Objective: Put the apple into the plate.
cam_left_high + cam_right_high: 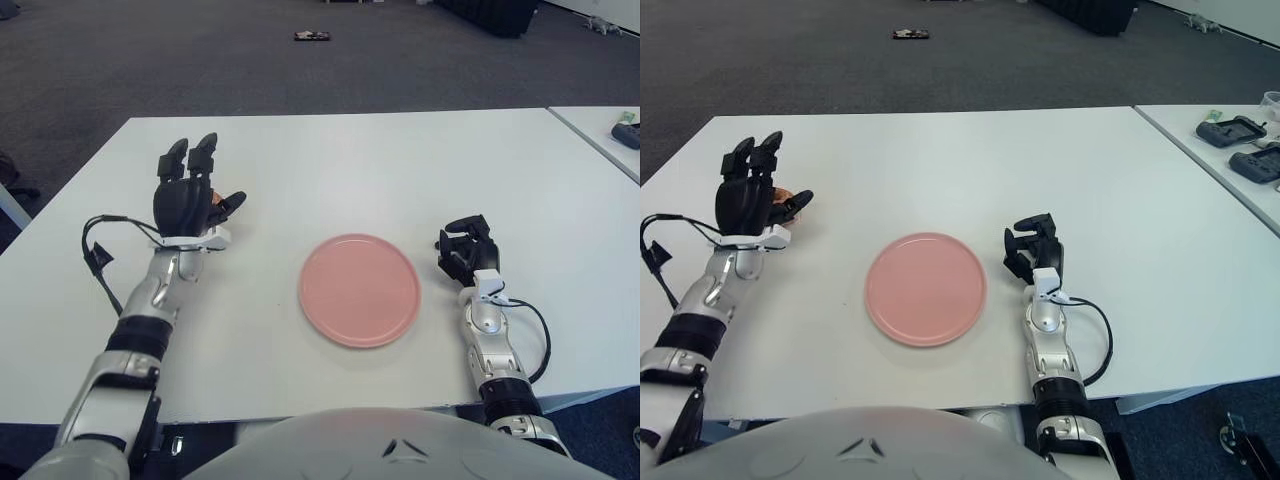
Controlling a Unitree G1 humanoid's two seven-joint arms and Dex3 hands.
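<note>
The pink plate [359,290] lies flat on the white table [340,160], near the front middle. The apple [213,198] is left of the plate; only a small orange sliver of it shows past the palm of my left hand [205,180]. That hand stands over the apple with fingers [203,152] stretched up and thumb spread to the right, open and not closed round the fruit. My right hand [463,248] shows just right of the plate, fingers curled, holding nothing.
A black cable [97,256] loops from my left wrist toward the table's left edge. A second table at the right carries dark devices [1232,131]. A small dark object [311,37] lies on the carpet beyond the table.
</note>
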